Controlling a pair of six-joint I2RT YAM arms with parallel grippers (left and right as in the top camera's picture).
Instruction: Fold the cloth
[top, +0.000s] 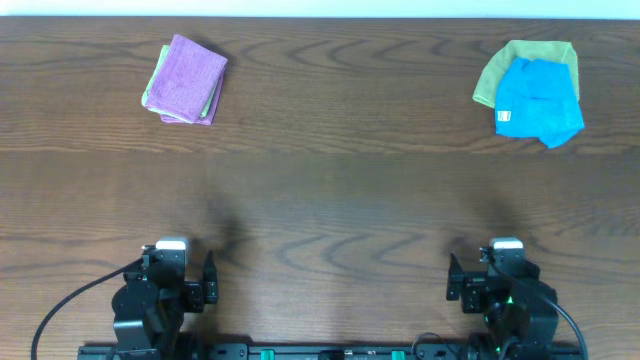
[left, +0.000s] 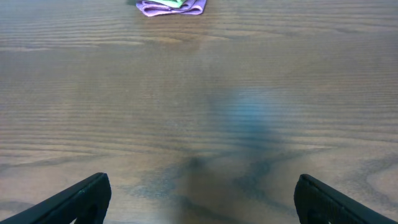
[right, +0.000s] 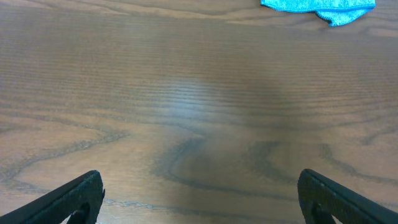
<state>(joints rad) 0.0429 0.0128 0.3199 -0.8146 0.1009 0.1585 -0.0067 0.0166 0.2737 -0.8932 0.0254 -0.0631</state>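
Observation:
The sky-blue cloth (top: 538, 101) lies crumpled at the far right of the table, on top of a lime-green cloth (top: 520, 62). Its near edge shows at the top of the right wrist view (right: 320, 6). My left gripper (top: 172, 262) rests at the near left edge, open and empty, with its fingertips wide apart in the left wrist view (left: 200, 199). My right gripper (top: 506, 262) rests at the near right edge, open and empty, fingertips wide apart in the right wrist view (right: 200, 199). Both are far from the cloth.
A folded purple cloth (top: 188, 79) with a green one under it lies at the far left; it also shows in the left wrist view (left: 171, 7). The wooden table (top: 330, 190) spans the view.

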